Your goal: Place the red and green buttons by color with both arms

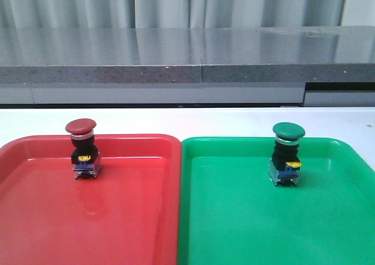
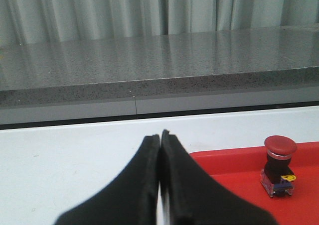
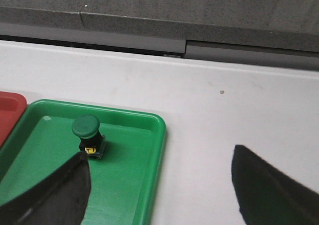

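Observation:
The red button [image 1: 84, 148] stands upright in the red tray [image 1: 117, 230], toward its far left. It also shows in the left wrist view [image 2: 278, 166]. The green button [image 1: 286, 153] stands upright in the green tray [image 1: 246, 235], toward its far right, and shows in the right wrist view [image 3: 88, 136]. My left gripper [image 2: 160, 138] is shut and empty, above the white table beside the red tray's [image 2: 229, 165] far left corner. My right gripper [image 3: 158, 158] is open and empty, over the green tray's [image 3: 144, 180] right rim. No gripper shows in the front view.
The white table [image 1: 187, 121] runs behind both trays, and a grey stone ledge [image 1: 176, 60] with curtains behind it stands past the table. The two trays sit side by side, touching. To the right of the green tray lies bare white table [image 3: 224, 125].

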Available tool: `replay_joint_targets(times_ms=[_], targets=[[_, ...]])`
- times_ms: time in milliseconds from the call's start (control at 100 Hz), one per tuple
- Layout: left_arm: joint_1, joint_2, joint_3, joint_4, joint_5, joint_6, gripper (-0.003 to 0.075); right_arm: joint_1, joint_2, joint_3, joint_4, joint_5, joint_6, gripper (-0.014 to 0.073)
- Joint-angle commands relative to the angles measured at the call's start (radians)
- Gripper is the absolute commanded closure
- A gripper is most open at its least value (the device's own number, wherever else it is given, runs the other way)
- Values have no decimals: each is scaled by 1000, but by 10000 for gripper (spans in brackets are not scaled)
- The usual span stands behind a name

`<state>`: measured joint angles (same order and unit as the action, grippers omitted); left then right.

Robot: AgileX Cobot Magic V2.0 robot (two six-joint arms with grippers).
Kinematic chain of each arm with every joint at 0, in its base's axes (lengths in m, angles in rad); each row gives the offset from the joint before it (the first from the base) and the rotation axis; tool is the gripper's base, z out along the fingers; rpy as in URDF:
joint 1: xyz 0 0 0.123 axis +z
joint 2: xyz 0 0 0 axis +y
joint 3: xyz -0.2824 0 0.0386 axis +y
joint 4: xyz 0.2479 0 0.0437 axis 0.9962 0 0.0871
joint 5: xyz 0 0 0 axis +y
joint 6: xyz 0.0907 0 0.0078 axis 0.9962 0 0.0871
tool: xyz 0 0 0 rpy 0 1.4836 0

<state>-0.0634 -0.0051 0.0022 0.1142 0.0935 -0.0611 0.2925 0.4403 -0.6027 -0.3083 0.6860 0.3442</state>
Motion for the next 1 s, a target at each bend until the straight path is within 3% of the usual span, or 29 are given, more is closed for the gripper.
replay_joint_targets(times_ms=[0,90,170,450,540,990], targets=[[3,-30,41,-2,-82,-13,739,-5,-55,-1,-45,-38,1,13],[3,-30,41,-2,-82,-13,739,-5,-100,18,-46,-38,1,29],[3,-30,41,-2,-82,-13,739,-5,-126,27,-46,-39,1,101],[3,-30,41,-2,-82,-13,739,-5,-130,28,-46,-49,1,552],[3,-30,41,-2,-82,-13,739,-5,-130,28,-46,-49,1,661],[3,-30,41,-2,-82,-13,739,-5,-130,28,-46,-49,1,662]])
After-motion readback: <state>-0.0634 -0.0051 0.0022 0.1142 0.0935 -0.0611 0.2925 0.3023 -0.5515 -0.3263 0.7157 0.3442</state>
